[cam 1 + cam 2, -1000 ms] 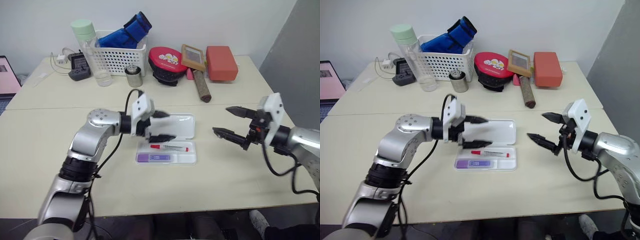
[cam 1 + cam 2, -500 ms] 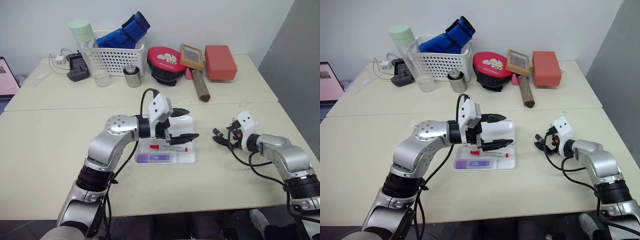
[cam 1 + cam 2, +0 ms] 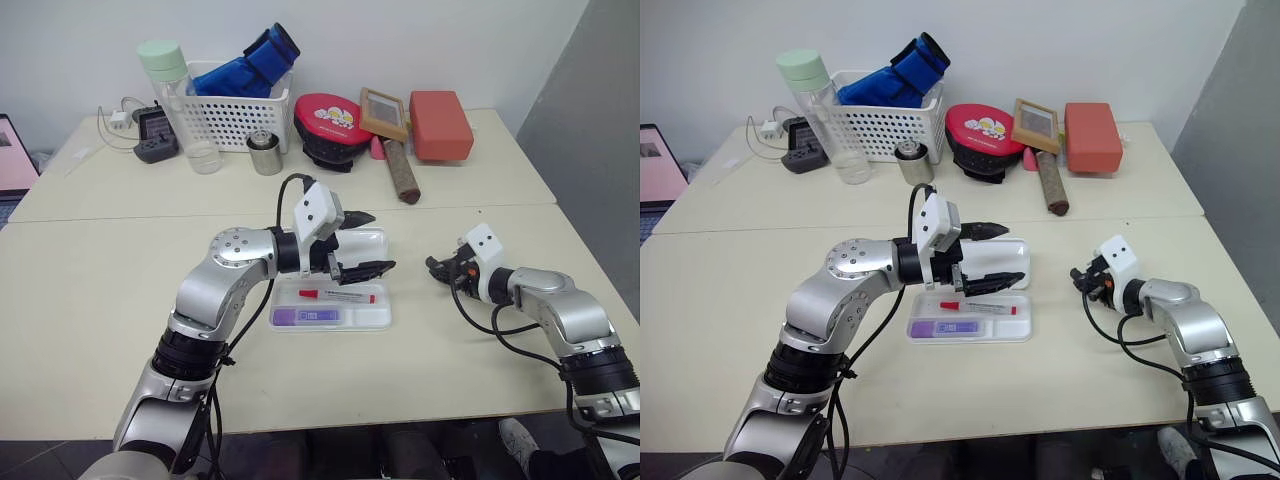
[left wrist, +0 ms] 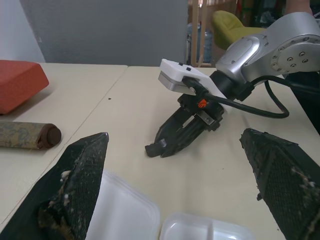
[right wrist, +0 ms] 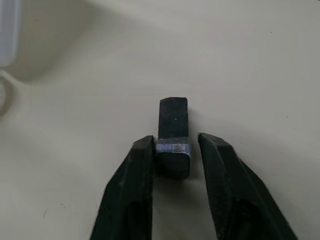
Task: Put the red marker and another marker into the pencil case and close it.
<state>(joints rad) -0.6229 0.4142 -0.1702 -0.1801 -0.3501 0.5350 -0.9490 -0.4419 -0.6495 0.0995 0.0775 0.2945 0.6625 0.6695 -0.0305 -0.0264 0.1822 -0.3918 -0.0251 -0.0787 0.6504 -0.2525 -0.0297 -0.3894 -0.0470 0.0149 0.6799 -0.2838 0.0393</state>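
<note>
Wrist view reveals right pincer (image 5: 175, 150) closing on a small dark block (image 5: 173, 135) on the worktop (image 5: 260, 65); left pincer (image 3: 362, 243) stands apart above the pencil case (image 3: 375, 318).

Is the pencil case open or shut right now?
Open. The pencil case lies flat with both halves spread; the red marker and purple marker sit uncovered in the near half.

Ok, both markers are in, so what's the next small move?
Probably close the right gripper on the small dark block; the red marker and purple marker already lie in the pencil case, which is still open.
</note>
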